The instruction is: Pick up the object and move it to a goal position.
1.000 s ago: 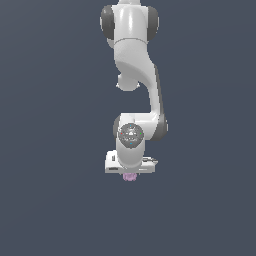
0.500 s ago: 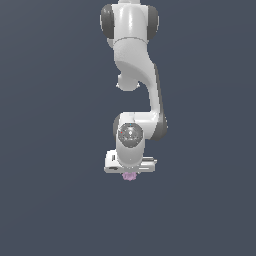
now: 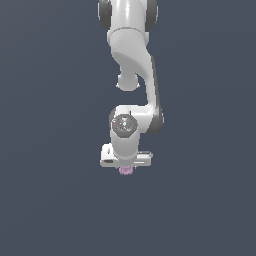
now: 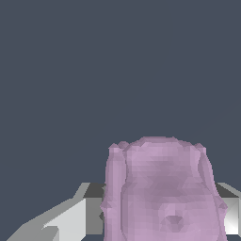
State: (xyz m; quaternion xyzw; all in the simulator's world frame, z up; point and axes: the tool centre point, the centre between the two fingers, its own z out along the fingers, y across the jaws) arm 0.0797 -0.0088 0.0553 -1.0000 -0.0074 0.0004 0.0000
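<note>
I am seeing the white end effector (image 3: 126,167) gripping the pale pink-lilac object (image 3: 126,170) between its fingers, so the pickup looks done, while carrying it to an unmarked goal is remaining.

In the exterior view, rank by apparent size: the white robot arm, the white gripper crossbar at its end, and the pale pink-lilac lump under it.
1. White robot arm: by far the largest, reaching from the top edge to mid-frame.
2. White gripper crossbar: a short wide bar.
3. Pale pink-lilac bumpy lump: smallest, much narrower than the bar, peeking out beneath it.
</note>
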